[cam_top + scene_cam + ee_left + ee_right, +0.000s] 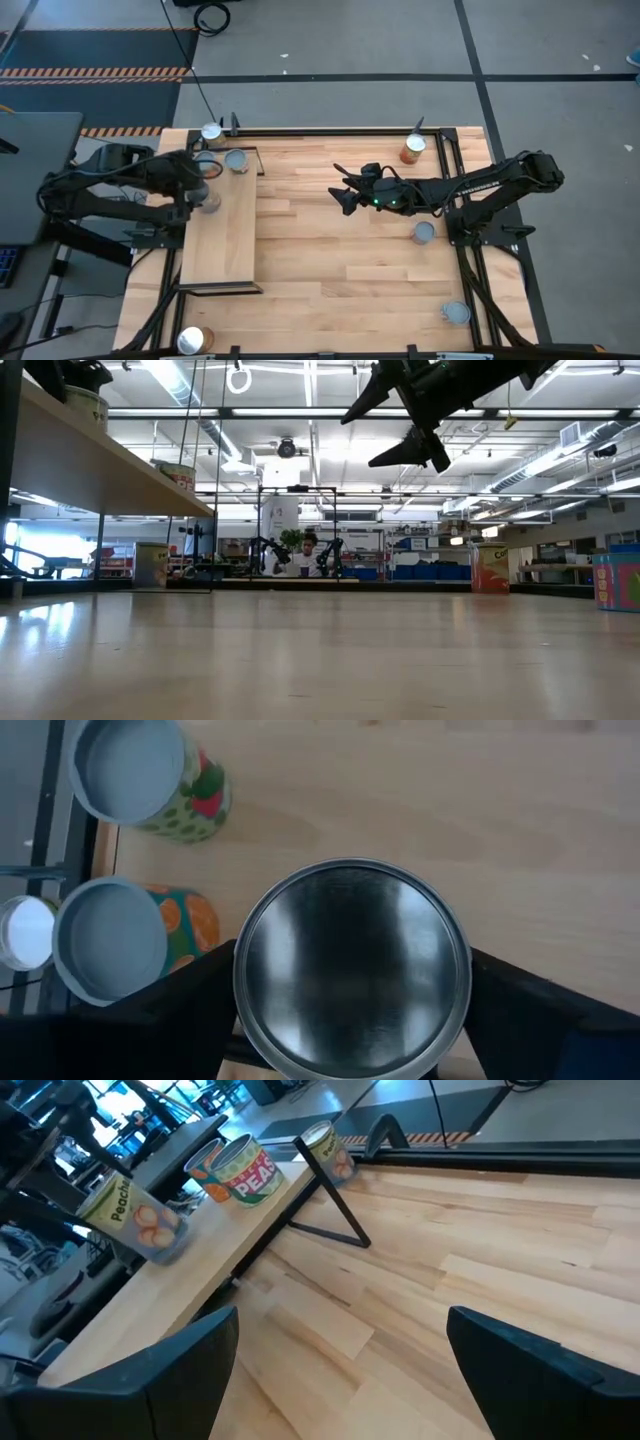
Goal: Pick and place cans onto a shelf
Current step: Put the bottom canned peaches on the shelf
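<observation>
The shelf (222,245) is a pale board in a black frame at the table's left. My left gripper (205,197) hangs over its far half, shut on a silver-topped can (350,970) labelled "Peaches" (135,1220). Two more cans stand on the shelf just beyond it, one with a green dotted label (150,770) and one with an orange label (110,950). My right gripper (340,190) hovers open above the middle of the table, holding nothing (340,1320). My left gripper has the can between its two fingers (190,1010), one on each opposite side of the wall, just below the top rim (245,1010). The fingers come steeply from above. The can stands upright with its bottom (85,418) on the shelf.
A white-topped can (212,131) stands at the far left corner beside the shelf. Loose cans stand on the table at the far right (412,150), right (424,233), near right (456,313) and near left (195,340). The shelf's near half is bare board.
</observation>
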You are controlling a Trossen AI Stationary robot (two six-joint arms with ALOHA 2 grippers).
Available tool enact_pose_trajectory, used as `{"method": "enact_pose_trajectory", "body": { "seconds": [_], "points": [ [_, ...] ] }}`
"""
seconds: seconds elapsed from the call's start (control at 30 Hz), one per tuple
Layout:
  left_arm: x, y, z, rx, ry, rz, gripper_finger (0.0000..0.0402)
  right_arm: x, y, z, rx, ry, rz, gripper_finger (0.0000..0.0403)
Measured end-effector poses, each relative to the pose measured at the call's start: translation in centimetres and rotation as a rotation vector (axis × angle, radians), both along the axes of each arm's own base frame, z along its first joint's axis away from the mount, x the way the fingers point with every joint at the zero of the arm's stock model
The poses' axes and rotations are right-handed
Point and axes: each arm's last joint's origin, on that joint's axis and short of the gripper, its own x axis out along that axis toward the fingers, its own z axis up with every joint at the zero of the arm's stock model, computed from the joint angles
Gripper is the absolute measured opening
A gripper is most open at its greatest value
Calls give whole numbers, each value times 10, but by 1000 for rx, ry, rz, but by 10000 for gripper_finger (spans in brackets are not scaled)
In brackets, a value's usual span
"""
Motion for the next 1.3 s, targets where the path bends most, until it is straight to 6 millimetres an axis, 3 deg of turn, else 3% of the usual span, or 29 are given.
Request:
{"method": "enact_pose_trajectory", "body": {
  "seconds": [0.17,0.37,0.63,1.0,1.13,1.3],
  "points": [
    [-1,-1,2,-56,-20,10,319,0,0,0,1,0,4,366],
    [0,0,2,-2,-13,39,360,0,0,0,2,0,5,366],
    [-1,1,2,7,-17,59,366,0,1,0,30,-16,14,366],
    [-12,2,33,114,-139,100,366,1,3,0,91,-34,47,366],
    [-10,4,28,146,-114,138,339,1,3,0,91,-34,48,366],
    [-5,5,15,146,-63,152,269,1,3,0,92,-35,48,366]
  ]
}}
